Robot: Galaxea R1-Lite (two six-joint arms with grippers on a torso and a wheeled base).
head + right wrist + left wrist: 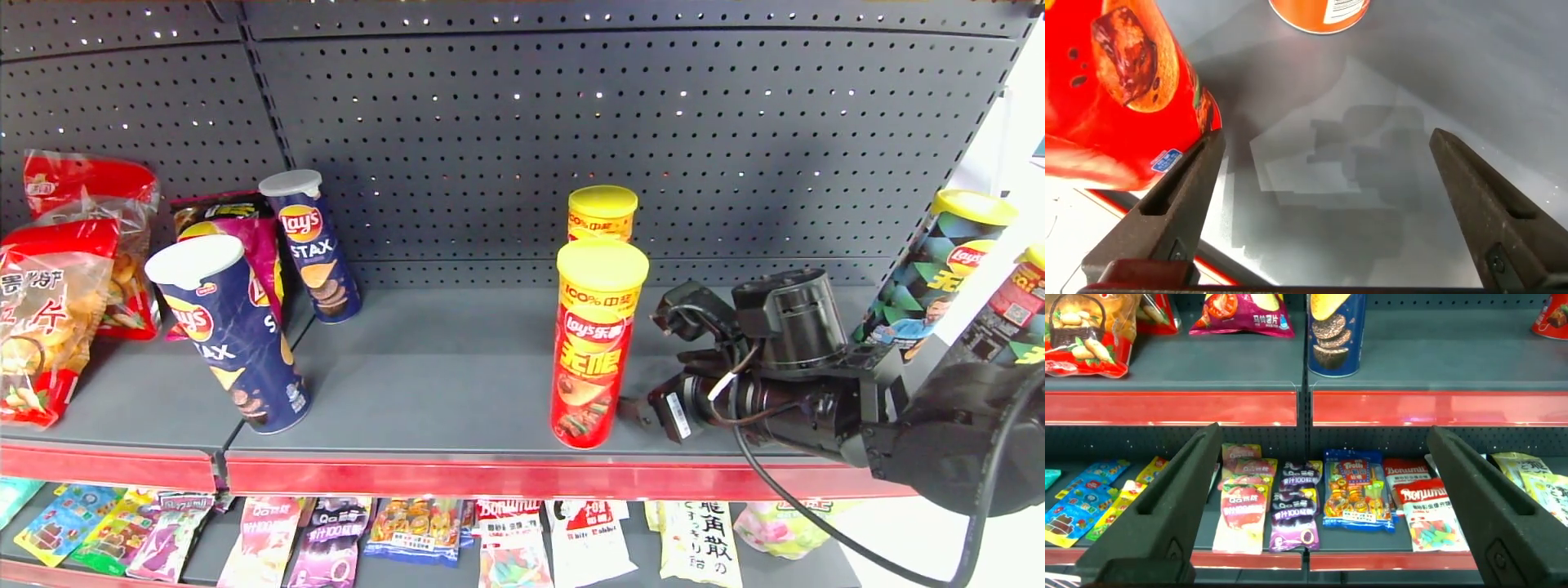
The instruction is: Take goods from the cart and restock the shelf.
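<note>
The right gripper (663, 363) stood at three o'clock of the red can (592, 351), fingers wide (nothing between them). The left gripper (1315, 514) gaped wide too.

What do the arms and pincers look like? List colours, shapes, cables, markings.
The right arm is black, with a cylindrical housing, a looping black cable and a small white label. The right pincer and left pincer each have two dark, matte, wedge-shaped fingers.
</note>
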